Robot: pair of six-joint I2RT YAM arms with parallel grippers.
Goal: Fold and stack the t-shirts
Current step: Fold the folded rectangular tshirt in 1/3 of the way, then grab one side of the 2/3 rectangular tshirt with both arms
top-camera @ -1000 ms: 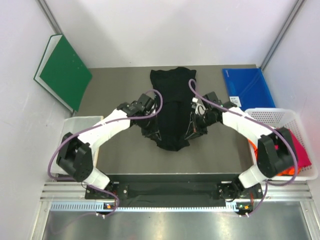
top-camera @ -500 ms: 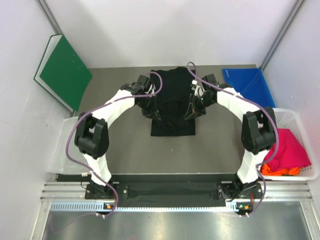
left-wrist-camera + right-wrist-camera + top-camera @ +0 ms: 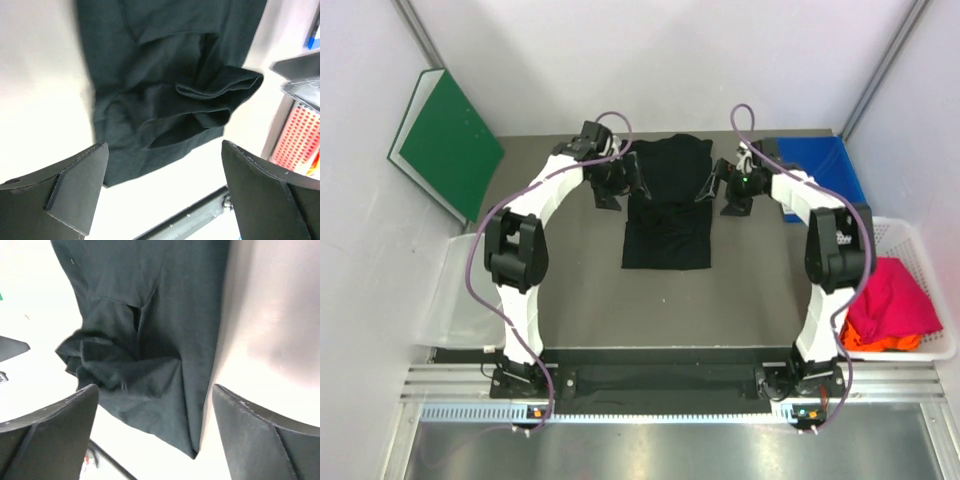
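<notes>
1. Both grippers have moved towards the far end of the black t-shirt [image 3: 666, 220]; half a second ago they were over its side edges.
2. The left gripper [image 3: 617, 188] hangs at the shirt's left edge towards the far end. Its jaws are spread wide and hold nothing.
3. The right gripper [image 3: 721, 195] mirrors it at the right edge, jaws also wide apart and empty.
4. The black t-shirt lies flat mid-table [image 3: 560, 290] as a narrow rectangle. Both wrist views show bunched folds of cloth on top of it.
5. A pink t-shirt [image 3: 892, 295] lies crumpled in the white basket [image 3: 910, 228] at the right, with an orange t-shirt [image 3: 880, 341] at its near side.
6. A green board [image 3: 450, 148] leans at the far left; a blue folder [image 3: 825, 175] lies far right.
</notes>
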